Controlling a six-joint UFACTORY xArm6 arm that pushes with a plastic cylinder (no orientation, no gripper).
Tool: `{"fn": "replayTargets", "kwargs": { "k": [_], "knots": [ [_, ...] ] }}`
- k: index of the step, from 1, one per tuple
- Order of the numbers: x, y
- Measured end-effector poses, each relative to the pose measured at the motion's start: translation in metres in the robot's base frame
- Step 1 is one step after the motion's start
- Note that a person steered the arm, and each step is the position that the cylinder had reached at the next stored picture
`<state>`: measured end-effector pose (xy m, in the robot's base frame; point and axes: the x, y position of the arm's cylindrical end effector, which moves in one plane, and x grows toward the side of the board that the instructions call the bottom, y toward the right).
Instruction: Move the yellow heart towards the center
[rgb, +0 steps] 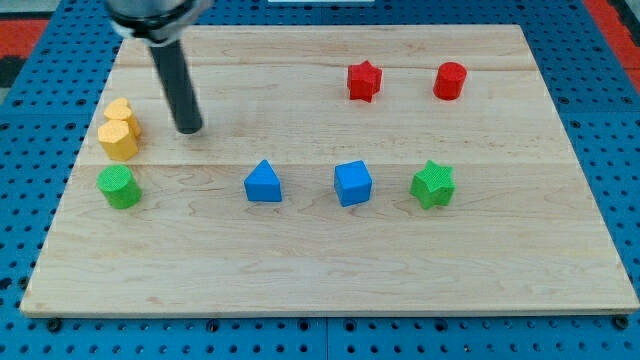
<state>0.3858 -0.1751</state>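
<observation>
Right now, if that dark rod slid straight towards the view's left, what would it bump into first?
Probably the yellow heart: my tip sits just to its right, with bare wood between. The yellow hexagon-like block touches the heart just below, so a slightly lower line might meet that instead.

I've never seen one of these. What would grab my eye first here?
Probably the dark rod coming down from the view's top left, my tip resting just right of the yellow heart. Then the blue triangle, blue cube and green star lined up across the wooden board.

Yellow heart (119, 111), lying flat near the board's left edge, touching the yellow block at its lower side.
</observation>
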Motion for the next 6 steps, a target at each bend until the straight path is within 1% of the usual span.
{"fn": "replayTargets", "kwargs": {
  "k": [1, 2, 3, 4, 5, 6],
  "knots": [
    [0.005, -0.009],
    [0.023, -0.027],
    [0.037, -0.091],
    [0.026, -0.114],
    [0.006, -0.118],
    [0.002, -0.117]
  ]
}}
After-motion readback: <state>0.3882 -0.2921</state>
